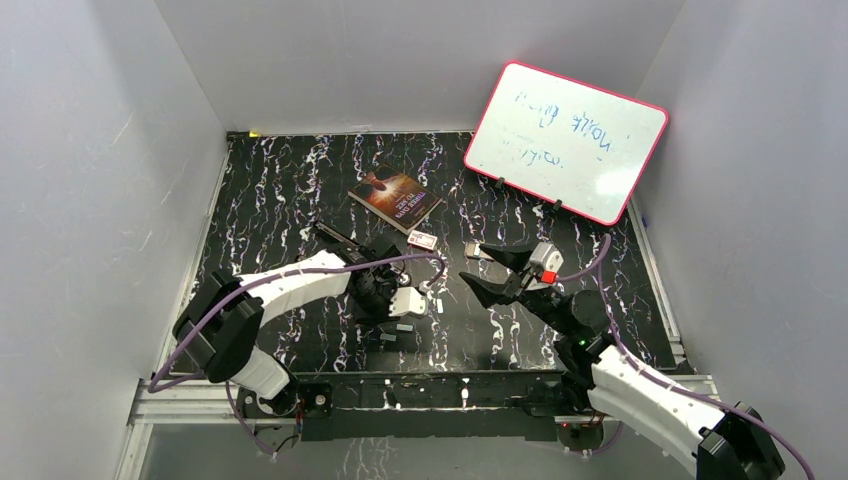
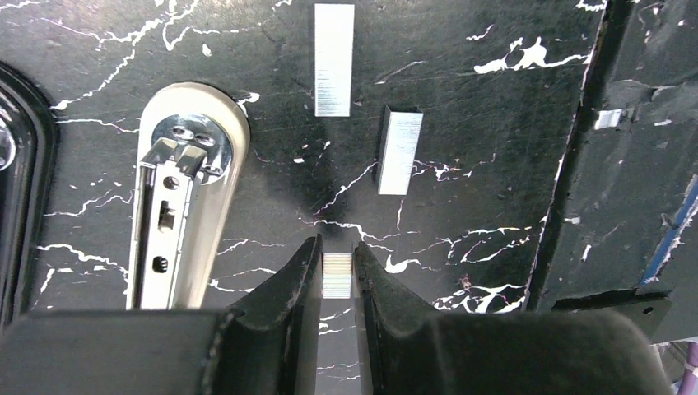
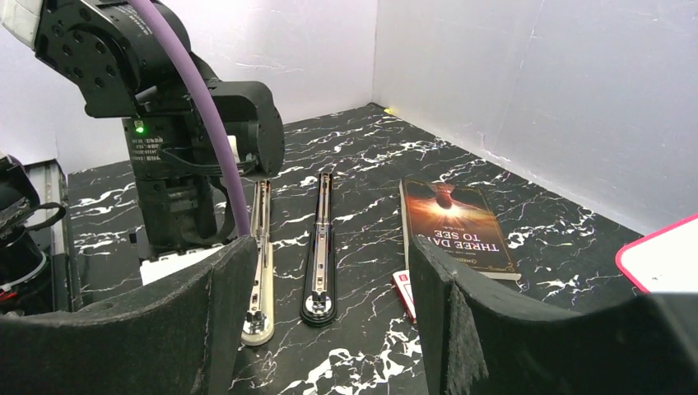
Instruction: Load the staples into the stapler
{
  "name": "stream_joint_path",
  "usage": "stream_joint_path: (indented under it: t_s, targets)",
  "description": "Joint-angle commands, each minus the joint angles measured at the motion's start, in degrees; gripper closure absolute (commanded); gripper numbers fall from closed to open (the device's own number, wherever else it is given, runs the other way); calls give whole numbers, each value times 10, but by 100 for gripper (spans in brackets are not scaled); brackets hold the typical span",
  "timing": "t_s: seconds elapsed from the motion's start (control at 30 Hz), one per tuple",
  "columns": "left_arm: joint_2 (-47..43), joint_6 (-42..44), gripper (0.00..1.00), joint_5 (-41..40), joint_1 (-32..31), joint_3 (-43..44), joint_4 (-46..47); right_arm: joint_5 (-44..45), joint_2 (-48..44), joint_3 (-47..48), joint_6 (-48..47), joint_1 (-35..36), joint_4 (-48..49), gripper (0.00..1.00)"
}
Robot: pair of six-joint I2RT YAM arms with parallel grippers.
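Jaws of the left gripper (image 2: 337, 263) are drawn nearly together, pinching a short strip of staples (image 2: 338, 276) by its long sides. The strip runs straight ahead of the wrist, a hold that looks chosen to keep it in line for a channel. Whether the strip is lifted or resting on the table (image 2: 477, 99) cannot be told. Two more strips lie loose just ahead, a short one (image 2: 399, 152) and a longer one (image 2: 333, 59), both flat and apart. The stapler (image 2: 185, 197) lies just to the side of the jaws, cream half down and metal magazine facing up, evidently opened to take a strip from above. A second, black stapler (image 3: 319, 247) lies alongside, parallel and not touching. In my judgement the strip needs a sideways shift and a careful line-up over that narrow channel. The right gripper (image 1: 468, 263) hangs over the table with jaws spread wide and nothing between them, probably standing by to steady the stapler. The table is glossy black with white veining, so thin strips may skate on it. Beyond lie a small white-and-red box (image 1: 423, 240) and a book (image 1: 395, 197). A red-rimmed whiteboard (image 1: 565, 140) leans at the far right, and plain pale walls (image 1: 100, 150) close in three sides.
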Motion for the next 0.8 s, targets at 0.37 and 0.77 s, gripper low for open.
stream_joint_path:
  t_s: [0.37, 0.77]
  targets:
    - [34, -9, 71, -35, -13, -22, 21, 44, -41, -3, 25, 1, 0, 25]
    - [-120, -40, 66, -46, -12, -15, 45, 234, -58, 25, 170, 1, -139, 27]
